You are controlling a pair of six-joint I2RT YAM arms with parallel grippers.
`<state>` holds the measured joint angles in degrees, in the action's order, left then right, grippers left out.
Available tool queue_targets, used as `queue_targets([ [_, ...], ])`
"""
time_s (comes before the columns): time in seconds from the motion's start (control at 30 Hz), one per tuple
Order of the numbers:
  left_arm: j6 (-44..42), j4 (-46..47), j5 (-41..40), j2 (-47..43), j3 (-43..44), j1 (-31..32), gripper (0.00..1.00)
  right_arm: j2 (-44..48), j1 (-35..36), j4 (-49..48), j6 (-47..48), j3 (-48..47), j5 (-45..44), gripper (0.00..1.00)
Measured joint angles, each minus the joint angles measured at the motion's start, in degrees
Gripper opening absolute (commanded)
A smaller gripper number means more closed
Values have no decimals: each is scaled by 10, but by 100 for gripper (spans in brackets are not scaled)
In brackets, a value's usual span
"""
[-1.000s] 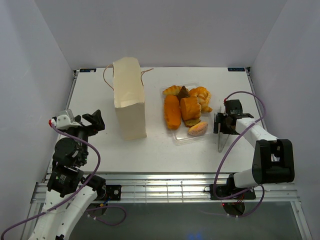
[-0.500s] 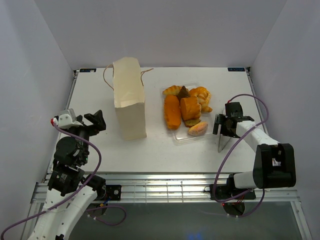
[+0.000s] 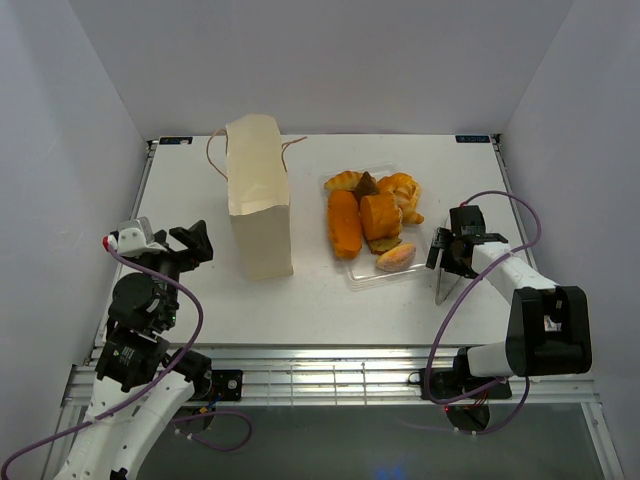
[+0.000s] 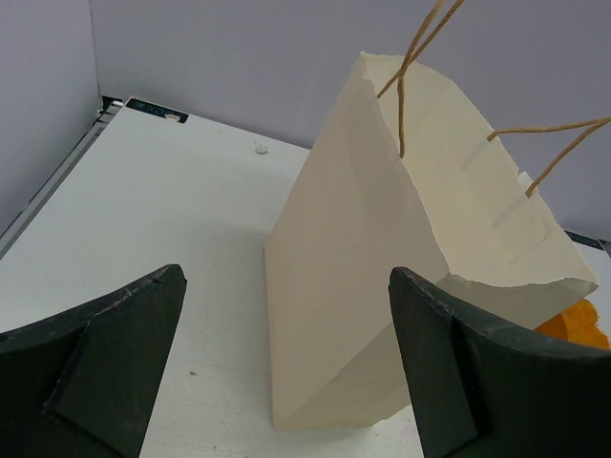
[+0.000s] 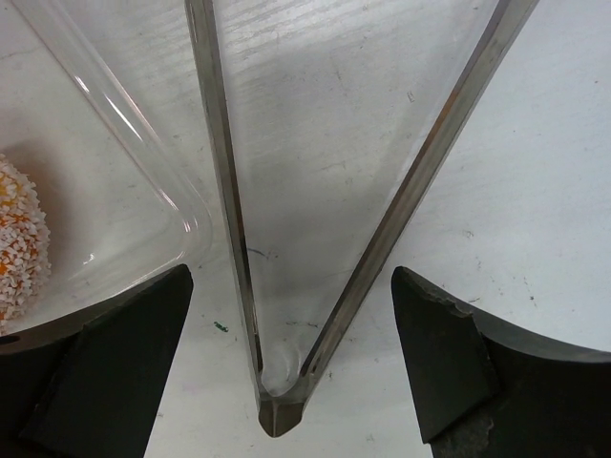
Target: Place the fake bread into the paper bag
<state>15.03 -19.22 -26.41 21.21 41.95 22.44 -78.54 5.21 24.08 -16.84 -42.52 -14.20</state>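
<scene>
The paper bag (image 3: 258,200) stands upright left of centre, its string handles at the top; in the left wrist view it (image 4: 382,258) fills the middle. The fake bread lies in a clear plastic tray (image 3: 355,277): orange loaves (image 3: 344,224), croissants (image 3: 400,188), a dark brown piece (image 3: 367,184) and a pinkish bun (image 3: 396,258). My left gripper (image 3: 195,243) is open and empty, left of the bag. My right gripper (image 3: 438,258) is open, low over metal tongs (image 3: 441,285) right of the tray. The tongs (image 5: 224,191) lie between my fingers, untouched.
The tray's clear corner (image 5: 143,181) and the sprinkled bun (image 5: 19,239) show at the left of the right wrist view. An orange pastry (image 4: 575,322) peeks out behind the bag. White walls enclose the table on three sides.
My right gripper has shifted slightly nearer over the tongs. The left arm has barely moved. The bag and the bread are where they were.
</scene>
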Motion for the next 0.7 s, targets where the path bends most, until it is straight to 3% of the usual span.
queue_targets([
  [0.53, 0, 0, 3, 0, 0, 5, 98, -19, -7, -2, -26, 21, -17, 95],
  [0.7, 0, 0, 3, 0, 0, 6, 98, -22, -17, -13, -32, 21, -24, 90],
])
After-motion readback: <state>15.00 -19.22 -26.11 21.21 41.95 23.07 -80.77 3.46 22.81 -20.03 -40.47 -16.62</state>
